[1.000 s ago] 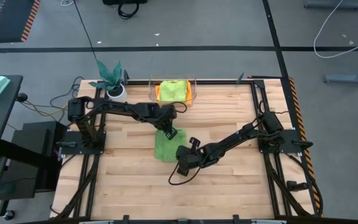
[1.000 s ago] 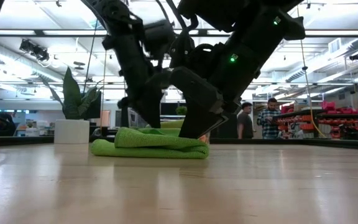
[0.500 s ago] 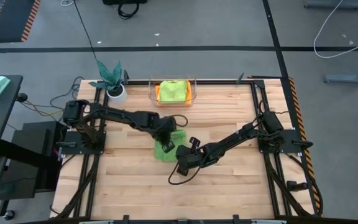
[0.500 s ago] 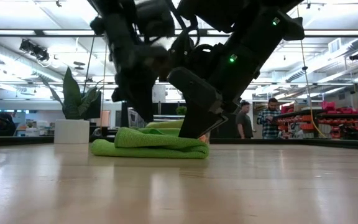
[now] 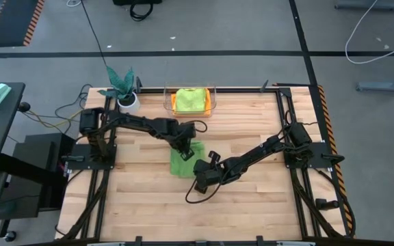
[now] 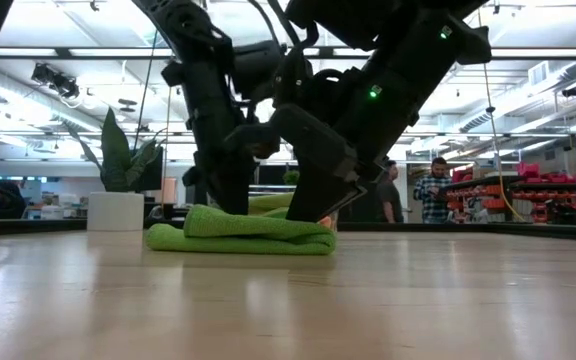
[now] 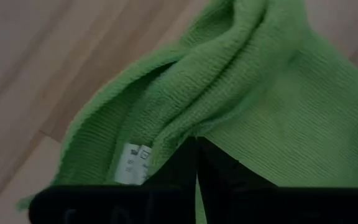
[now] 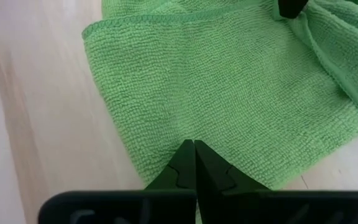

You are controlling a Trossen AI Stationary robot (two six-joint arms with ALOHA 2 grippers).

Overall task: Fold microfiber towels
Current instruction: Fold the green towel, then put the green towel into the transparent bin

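A grey floor [image 5: 238, 27] crossed by black tape lines surrounded the wooden counter [image 5: 252, 205]. Beyond it, ceiling lights [image 6: 68, 50] lit an open workshop where people [image 6: 433, 190] stood near red shelving [image 6: 528, 195].

Bare wood table [image 5: 252, 205] in front; plant [image 5: 123, 85] and bin [image 5: 190, 101] behind.

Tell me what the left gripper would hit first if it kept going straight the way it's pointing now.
Most likely the mid-green towel. The left gripper is shut, with its tips right at a raised fold of the cloth, near the white tag. Whether they already touch or pinch it is unclear.
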